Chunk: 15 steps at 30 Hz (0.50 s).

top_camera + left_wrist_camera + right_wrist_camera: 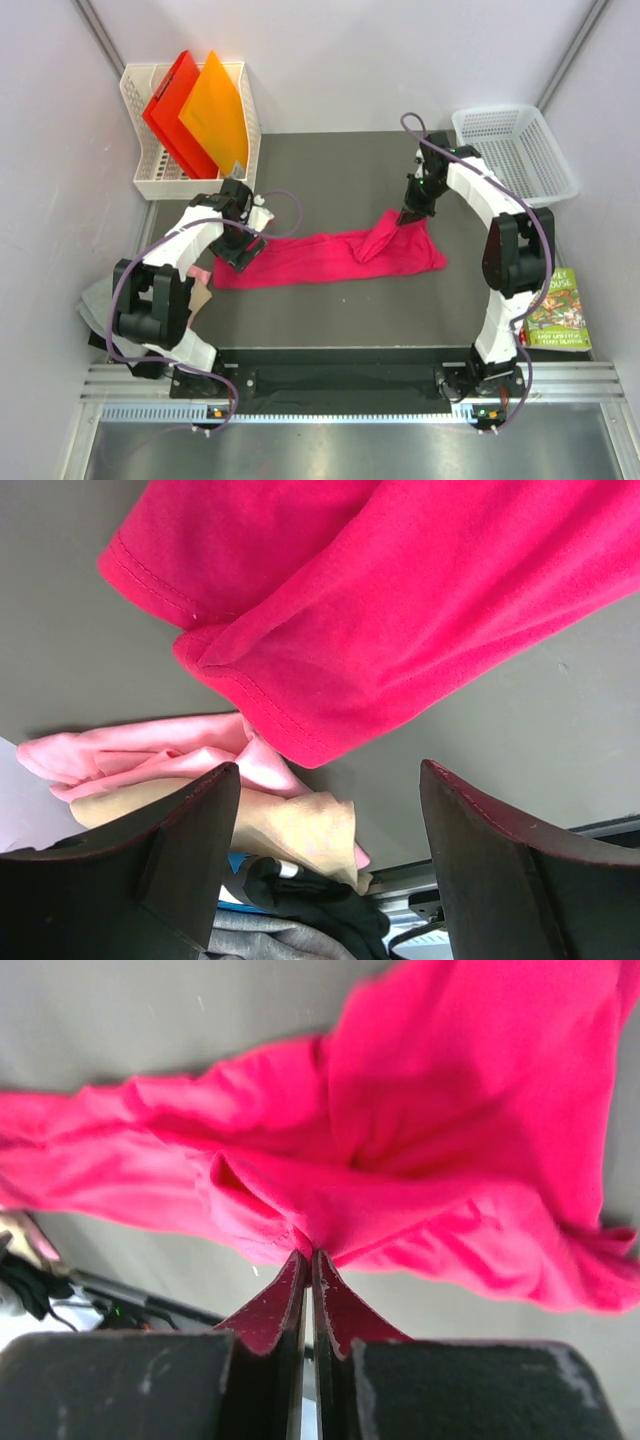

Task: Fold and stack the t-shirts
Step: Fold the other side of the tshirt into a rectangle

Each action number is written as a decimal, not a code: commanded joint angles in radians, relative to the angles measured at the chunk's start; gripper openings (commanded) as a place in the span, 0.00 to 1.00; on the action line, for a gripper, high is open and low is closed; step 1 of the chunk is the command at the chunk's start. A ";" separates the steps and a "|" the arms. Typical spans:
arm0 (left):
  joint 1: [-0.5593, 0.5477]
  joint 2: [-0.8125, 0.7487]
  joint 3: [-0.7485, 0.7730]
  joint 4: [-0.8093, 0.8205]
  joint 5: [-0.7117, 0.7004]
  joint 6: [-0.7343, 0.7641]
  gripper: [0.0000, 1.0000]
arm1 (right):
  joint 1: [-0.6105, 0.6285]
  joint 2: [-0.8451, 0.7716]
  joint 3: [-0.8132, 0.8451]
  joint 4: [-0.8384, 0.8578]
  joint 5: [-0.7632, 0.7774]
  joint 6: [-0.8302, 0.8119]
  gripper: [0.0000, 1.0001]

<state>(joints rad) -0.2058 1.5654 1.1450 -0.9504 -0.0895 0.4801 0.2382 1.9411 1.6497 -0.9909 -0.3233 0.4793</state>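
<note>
The magenta-pink t-shirt (320, 258) lies in a long band across the dark mat. My right gripper (405, 215) is shut on a pinch of its cloth near the right end (400, 1160) and lifts a fold up. My left gripper (243, 248) is open and empty over the shirt's left end (400, 600); its fingers (190, 850) stand wide apart. A pile of smaller shirts lies off the mat's left edge: pale pink (150, 752), tan (290, 825), grey (270, 942), with a bit of blue between them. The grey one shows in the top view (97, 300).
A white rack (160, 180) with red and orange folders (195, 115) stands at the back left. A white basket (515, 150) stands at the back right. A green-covered book (558, 312) lies at the right. Grey walls close in on both sides.
</note>
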 commanded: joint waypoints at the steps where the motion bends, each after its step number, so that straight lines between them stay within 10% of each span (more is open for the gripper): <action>1: 0.002 -0.028 -0.004 0.021 0.019 -0.008 0.77 | 0.015 -0.077 -0.121 0.041 0.000 -0.007 0.03; 15: 0.003 -0.064 -0.022 0.010 0.014 -0.005 0.77 | 0.050 -0.087 -0.188 0.066 0.003 0.010 0.05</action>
<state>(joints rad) -0.2058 1.5524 1.1339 -0.9508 -0.0856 0.4797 0.2787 1.8786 1.3941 -0.9405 -0.3233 0.4843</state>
